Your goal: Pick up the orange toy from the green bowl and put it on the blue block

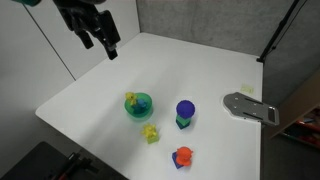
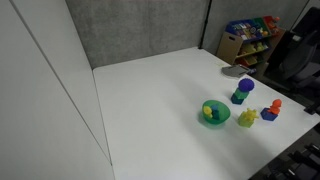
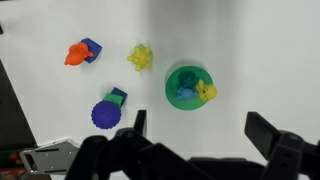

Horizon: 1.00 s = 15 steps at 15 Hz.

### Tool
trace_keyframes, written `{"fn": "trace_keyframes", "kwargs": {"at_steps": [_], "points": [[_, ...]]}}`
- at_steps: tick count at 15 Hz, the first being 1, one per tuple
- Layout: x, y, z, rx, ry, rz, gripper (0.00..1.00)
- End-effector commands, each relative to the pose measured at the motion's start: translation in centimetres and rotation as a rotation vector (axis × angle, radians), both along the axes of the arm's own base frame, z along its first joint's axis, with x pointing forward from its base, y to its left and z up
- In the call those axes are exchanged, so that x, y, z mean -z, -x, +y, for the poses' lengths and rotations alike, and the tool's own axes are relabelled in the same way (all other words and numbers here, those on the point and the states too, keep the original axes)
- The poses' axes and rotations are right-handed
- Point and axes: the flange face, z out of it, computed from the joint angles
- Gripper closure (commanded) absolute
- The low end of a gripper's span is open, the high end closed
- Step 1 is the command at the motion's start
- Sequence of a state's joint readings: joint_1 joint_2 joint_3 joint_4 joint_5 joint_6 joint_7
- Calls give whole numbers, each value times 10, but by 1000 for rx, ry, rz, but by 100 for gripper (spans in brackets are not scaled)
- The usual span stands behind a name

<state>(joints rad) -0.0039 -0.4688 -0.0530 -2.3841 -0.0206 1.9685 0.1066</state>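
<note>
My end effector [image 1: 100, 46] open high above bench [image 1: 200, 70]. Orange toy [image 3: 74, 55] touches blue block [image 3: 93, 47], not in green bowl [image 3: 171, 90]; I'd verify first.

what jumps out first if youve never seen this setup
A small cluster of bright toys on the plain white table stands out first: the green bowl holds a yellow toy, and off to one side the orange toy sits right at the blue block. The black gripper hangs high above the table, open and holding nothing.
</note>
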Motion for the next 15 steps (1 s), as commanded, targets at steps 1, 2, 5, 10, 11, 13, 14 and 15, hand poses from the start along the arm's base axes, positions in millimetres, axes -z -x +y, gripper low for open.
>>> {"fn": "trace_keyframes", "kwargs": {"at_steps": [1, 2, 5, 10, 11, 13, 14, 15], "points": [[-18, 18, 4, -1, -21, -21, 0], [-21, 20, 4, -1, -20, -18, 0], [-24, 20, 6, 9, -3, 16, 0], [-16, 11, 5, 64, 61, 93, 0], [-12, 17, 7, 38, 34, 64, 0], [-9, 17, 7, 38, 36, 73, 0], [-9, 17, 7, 38, 36, 73, 0], [-9, 17, 7, 38, 36, 73, 0]]}}
